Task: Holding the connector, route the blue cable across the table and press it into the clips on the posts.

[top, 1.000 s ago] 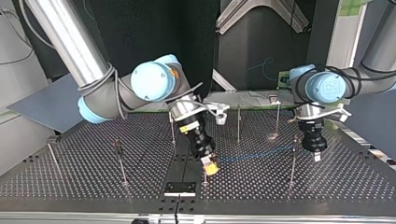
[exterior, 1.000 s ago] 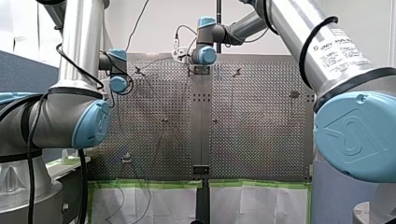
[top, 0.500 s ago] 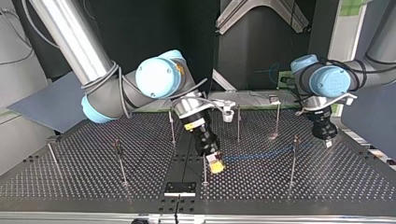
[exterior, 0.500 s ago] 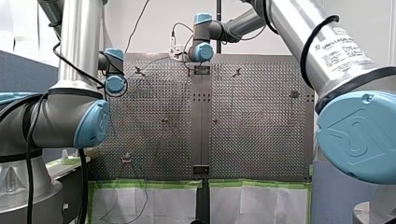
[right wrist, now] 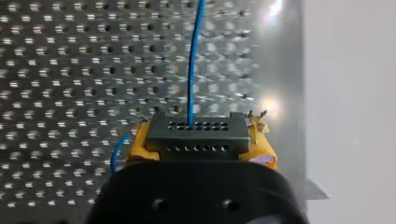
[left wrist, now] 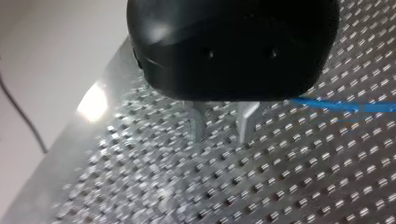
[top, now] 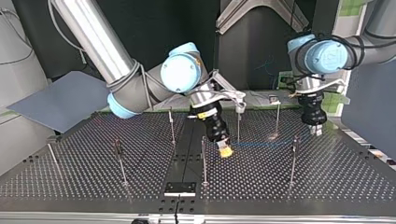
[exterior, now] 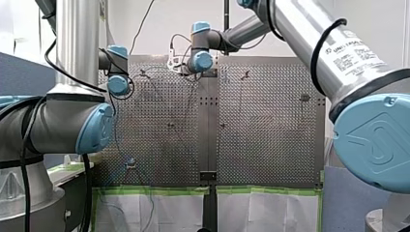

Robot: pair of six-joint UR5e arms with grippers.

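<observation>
Nearest in the top view, a post [top: 203, 163] stands just beside your right gripper [top: 226, 151]; its yellow pads [right wrist: 135, 147] are clamped on the connector [right wrist: 196, 135], so you steer the blue cable [right wrist: 193, 60] by its end; the cable runs low over the perforated table [top: 327, 177] toward your left gripper [top: 316, 131], further back; its metal fingers [left wrist: 244, 122] stand narrowly apart and empty, with the cable just beside them, placed, I judge, to press it down at a post.
</observation>
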